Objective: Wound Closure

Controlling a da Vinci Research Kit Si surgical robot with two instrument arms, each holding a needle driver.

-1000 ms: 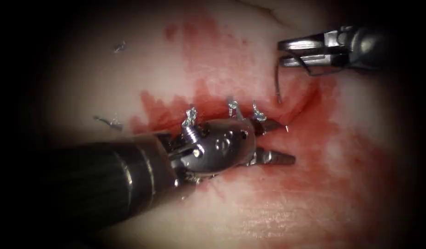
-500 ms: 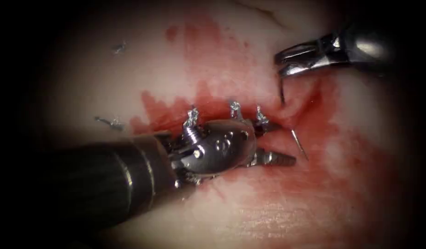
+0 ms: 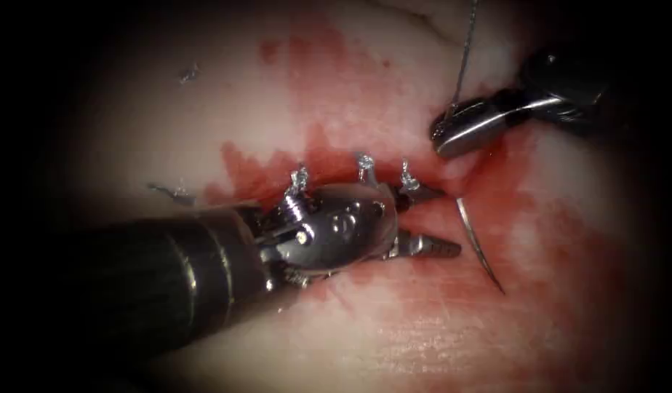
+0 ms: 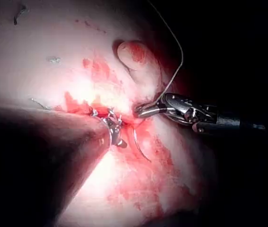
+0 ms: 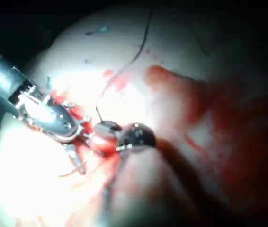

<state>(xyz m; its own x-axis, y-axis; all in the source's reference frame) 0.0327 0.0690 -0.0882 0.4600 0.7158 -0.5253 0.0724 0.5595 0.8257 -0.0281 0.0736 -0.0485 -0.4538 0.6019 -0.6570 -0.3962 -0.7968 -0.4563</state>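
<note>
— Two tools: what's each doing?
— Right tool [image 3: 439,140] clamps the needle's [image 3: 478,244] tail end, its point clear of the tissue [image 3: 569,240] right of the cut [image 3: 336,169] — left tool [image 3: 445,222] gapes, empty.

The tissue [image 3: 169,124] is pale pink to cream, mottled with red fluid [image 3: 336,94] that deepens to dark red along the cut [image 3: 336,169], where the cut thread ends [image 3: 301,180] show silver-grey. The left tool [image 3: 423,222] is bright silver metal on a dark grey, ringed shaft, and the right tool [image 3: 463,129] is silver with a black wrist. The needle [image 3: 478,244] is dull steel grey; the thread [image 3: 463,51] is thin dark grey.
</note>
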